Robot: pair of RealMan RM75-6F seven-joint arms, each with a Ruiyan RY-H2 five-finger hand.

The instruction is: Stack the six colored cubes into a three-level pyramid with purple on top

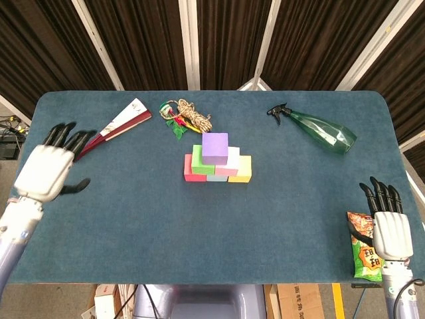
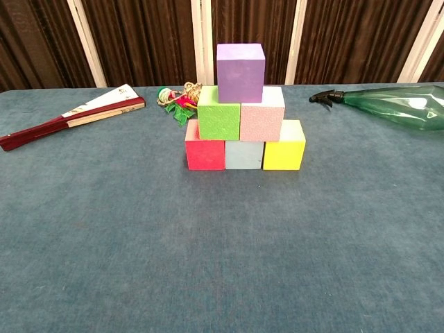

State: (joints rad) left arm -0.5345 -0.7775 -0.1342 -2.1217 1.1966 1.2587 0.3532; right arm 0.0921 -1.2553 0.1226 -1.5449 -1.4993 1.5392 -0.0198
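Flanking the pyramid [image 2: 241,114] lie a fan [image 1: 113,127], rope bundle [image 1: 187,115] and spray bottle [image 1: 319,131]; both hands spread, empty.

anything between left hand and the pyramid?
No. In the head view, only bare table lies between the left hand and the red cube; the folded fan sits further back, off that line.

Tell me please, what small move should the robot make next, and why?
Probably none on the cubes: just keep both hands away. The purple cube already sits on the green cube and pink cube, above the red, grey-blue and yellow ones. The left hand and right hand are open and far off.
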